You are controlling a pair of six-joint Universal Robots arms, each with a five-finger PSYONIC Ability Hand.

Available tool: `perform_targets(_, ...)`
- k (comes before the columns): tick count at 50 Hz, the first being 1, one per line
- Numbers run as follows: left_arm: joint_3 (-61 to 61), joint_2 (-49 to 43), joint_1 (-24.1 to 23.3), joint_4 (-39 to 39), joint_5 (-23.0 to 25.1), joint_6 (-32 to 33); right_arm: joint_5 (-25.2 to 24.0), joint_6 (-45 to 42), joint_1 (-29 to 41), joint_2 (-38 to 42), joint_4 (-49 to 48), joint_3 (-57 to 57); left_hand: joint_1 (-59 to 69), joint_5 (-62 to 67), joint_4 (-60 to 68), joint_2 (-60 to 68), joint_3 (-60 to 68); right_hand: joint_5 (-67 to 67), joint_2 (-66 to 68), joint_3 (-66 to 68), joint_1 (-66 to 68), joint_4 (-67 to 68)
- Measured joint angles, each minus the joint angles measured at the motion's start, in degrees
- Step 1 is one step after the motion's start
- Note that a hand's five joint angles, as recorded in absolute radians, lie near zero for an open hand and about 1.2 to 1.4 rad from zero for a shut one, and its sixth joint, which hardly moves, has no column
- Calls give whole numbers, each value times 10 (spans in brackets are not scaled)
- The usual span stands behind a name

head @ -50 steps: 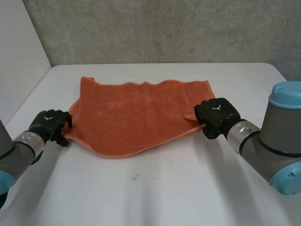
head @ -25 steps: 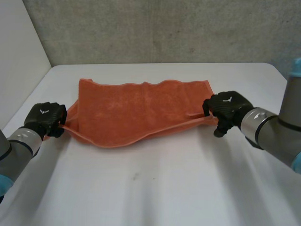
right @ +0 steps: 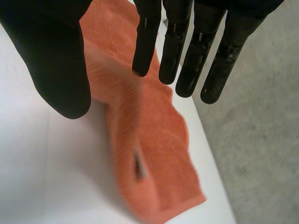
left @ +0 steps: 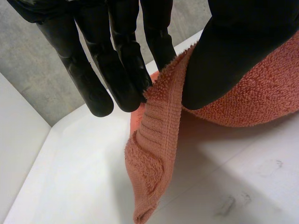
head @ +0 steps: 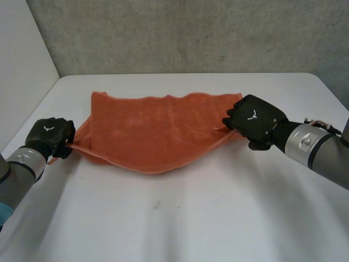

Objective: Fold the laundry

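Viewing table [head: 180, 224]: white, nearest me.
Left hand [head: 50, 136]: thumb and fingers pinch the near-left corner of the towel [head: 158, 125].
Right hand [head: 253, 117]: open above the near-right corner, by my reading.
Towel: orange; long axis runs hand to hand; near edge raised, sagging mid-span; far part flat on the table.
Coming move: I judge the far edge lies straight ahead of both hands, neither nearer.

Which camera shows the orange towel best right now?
The head view: the whole towel lies in sight, its near edge lifted at the left hand. Each wrist view shows one end by its own hand's fingers.
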Motion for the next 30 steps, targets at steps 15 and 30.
perform_targets(15, -1, -1, 0, -2, 0, 1, -55, 28, -8, 20, 114, -132, 0, 0, 0, 0, 0, -96, -103, -97, -75, -95)
perform_targets(30, -1, -1, -3, -3, 1, 1, -44, -13, 3, 130, 174, -212, 0, 0, 0, 0, 0, -97, -103, -97, -75, -95)
